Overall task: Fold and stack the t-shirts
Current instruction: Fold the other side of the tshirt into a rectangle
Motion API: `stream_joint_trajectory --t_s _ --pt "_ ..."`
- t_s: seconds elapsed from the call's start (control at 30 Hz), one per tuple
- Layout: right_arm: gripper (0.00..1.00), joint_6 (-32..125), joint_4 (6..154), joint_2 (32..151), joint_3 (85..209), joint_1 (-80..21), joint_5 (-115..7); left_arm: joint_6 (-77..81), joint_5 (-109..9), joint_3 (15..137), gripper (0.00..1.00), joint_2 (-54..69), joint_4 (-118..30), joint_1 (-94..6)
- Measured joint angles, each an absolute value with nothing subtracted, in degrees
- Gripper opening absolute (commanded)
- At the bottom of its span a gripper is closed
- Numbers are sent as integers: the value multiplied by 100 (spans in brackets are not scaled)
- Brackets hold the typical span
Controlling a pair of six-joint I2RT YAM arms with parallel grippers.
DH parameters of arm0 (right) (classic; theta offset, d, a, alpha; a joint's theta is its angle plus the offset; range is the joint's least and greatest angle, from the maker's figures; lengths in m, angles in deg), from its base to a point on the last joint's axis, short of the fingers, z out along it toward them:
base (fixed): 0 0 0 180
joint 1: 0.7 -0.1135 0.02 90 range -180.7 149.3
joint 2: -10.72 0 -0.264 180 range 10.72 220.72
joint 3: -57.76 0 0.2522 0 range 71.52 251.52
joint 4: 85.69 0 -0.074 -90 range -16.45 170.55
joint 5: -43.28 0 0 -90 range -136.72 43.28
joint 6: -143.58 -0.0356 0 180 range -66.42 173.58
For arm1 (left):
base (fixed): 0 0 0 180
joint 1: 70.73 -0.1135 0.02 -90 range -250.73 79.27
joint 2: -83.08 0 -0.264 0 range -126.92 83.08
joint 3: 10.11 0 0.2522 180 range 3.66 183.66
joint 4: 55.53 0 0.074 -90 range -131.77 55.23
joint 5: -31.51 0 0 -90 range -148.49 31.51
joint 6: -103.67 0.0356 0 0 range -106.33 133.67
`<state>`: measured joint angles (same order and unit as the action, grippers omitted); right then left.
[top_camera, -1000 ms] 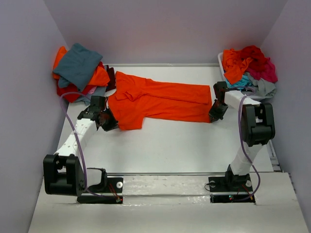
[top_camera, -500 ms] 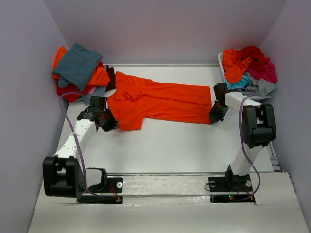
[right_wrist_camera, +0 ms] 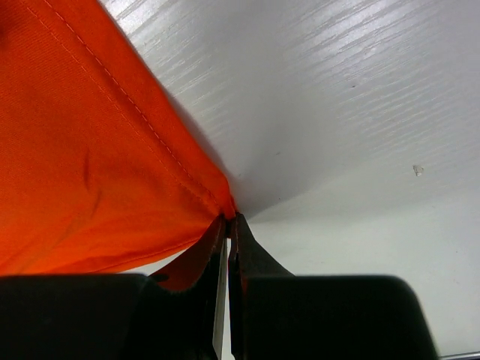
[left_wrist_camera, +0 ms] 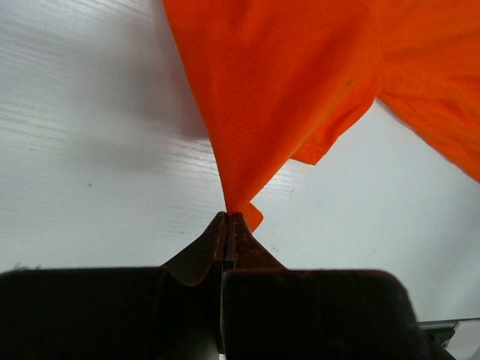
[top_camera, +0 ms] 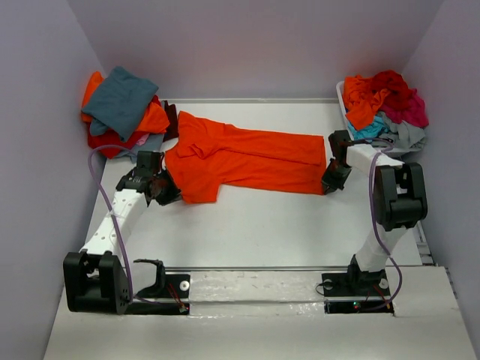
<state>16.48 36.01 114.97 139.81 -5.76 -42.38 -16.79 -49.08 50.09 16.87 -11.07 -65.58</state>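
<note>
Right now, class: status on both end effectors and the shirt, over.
Left end effector shut on orange shirt corner. Right end effector shut on opposite corner. Nothing blocking.

Left arm (top_camera: 120, 214) elbow sank toward near edge; left pincer (left_wrist_camera: 227, 219) drew orange t-shirt (top_camera: 247, 157) corner slightly nearer.

table (top_camera: 262, 225): white, flat, matte; faint streaky grain shows in the wrist views
back wall (top_camera: 247, 45): plain pale lilac-grey, meets the table's far edge
left wall (top_camera: 37, 172): same pale tint, plain, runs along the table's left side
right wall (top_camera: 459, 202): same pale tint, plain, runs along the table's right side
near strip (top_camera: 255, 292): glossy whitish board across the table's near edge
rail (top_camera: 255, 268): thin metal line along the strip's far side
light: soft, even, from above; blurred shadows on the table, glare on the strip
</note>
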Motion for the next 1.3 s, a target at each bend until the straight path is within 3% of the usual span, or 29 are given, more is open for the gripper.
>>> stream_joint_trajectory --t_s 1.0,1.3 --pt "7 1672 3263 10369 13349 -788 -4502 -1657 -5051 4793 6 2443 -351 -6431" --pt "7 1672 2841 9932 13365 -793 -4491 -1559 -5164 5499 6 2028 -279 -6429"
